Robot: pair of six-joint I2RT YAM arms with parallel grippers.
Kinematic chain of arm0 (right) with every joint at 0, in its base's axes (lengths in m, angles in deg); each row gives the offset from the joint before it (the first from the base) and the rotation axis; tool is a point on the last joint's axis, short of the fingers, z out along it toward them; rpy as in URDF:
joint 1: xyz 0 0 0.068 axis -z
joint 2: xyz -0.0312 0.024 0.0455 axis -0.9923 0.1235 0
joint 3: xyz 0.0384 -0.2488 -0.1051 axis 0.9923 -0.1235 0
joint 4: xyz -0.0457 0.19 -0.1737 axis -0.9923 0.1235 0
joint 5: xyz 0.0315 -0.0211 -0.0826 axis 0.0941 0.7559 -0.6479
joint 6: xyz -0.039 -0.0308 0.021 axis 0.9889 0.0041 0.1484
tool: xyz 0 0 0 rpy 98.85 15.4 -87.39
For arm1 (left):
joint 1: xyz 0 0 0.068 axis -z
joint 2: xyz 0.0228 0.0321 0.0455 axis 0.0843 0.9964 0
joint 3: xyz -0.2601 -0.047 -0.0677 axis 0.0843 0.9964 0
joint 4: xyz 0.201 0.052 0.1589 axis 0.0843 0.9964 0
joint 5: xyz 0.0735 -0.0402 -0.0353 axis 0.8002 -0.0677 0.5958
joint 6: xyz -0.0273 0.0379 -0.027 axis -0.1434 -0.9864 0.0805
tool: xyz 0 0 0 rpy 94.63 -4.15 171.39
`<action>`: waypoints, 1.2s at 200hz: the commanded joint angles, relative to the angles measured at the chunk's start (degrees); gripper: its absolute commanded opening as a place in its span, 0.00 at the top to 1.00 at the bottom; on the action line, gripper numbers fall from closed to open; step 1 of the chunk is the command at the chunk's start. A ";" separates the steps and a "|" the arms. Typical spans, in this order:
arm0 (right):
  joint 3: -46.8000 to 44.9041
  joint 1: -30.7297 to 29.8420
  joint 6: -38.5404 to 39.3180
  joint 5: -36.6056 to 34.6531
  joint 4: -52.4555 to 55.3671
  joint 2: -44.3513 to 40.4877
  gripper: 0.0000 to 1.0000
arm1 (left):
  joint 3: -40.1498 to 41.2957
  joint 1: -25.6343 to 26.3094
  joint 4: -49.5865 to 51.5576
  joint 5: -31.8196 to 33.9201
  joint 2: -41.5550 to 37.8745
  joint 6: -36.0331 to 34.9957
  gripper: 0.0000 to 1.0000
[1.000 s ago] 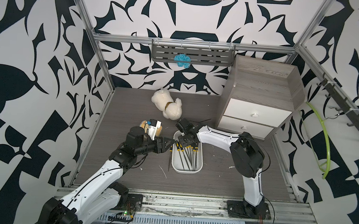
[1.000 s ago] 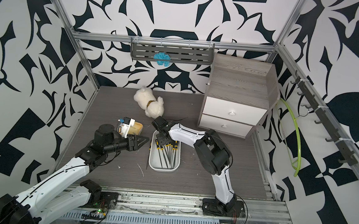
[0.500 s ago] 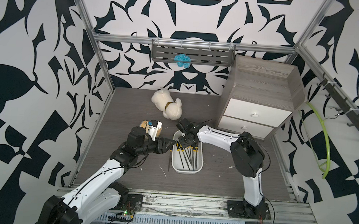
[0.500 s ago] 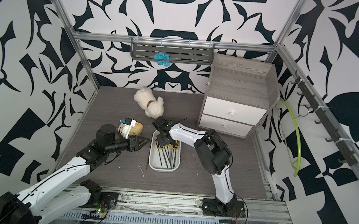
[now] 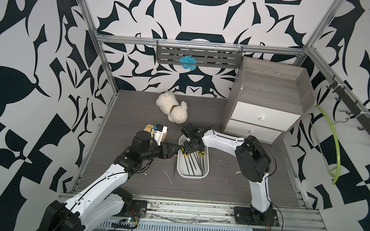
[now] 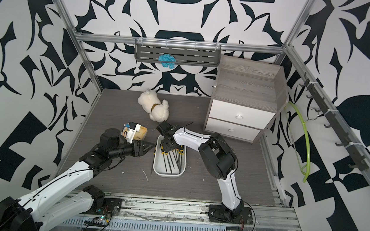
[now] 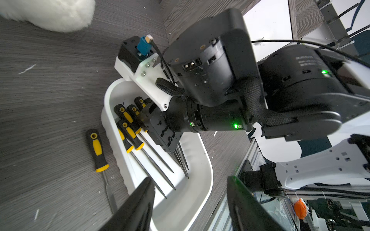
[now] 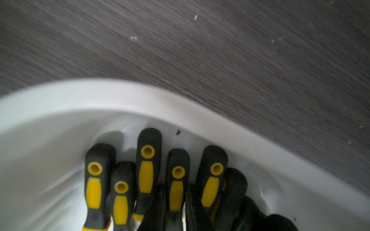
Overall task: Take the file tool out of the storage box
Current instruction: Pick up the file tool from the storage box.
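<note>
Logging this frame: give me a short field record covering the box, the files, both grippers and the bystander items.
storage box: white tray, flat on the table
files in box: several, black-and-yellow handles bunched at one end
file outside: one, flat on the table beside the box, on the left arm's side
right gripper: lowered among the handles inside the box; grip unclear
left gripper: open, empty, beside the box rim
bystanders: plush dog; cabinet, both drawers shut
</note>
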 commanded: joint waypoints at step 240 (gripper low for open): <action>-6.52 5.58 -9.06 17.17 -16.44 -23.60 1.00 | 4.46 2.12 -23.40 -11.01 5.79 7.38 0.28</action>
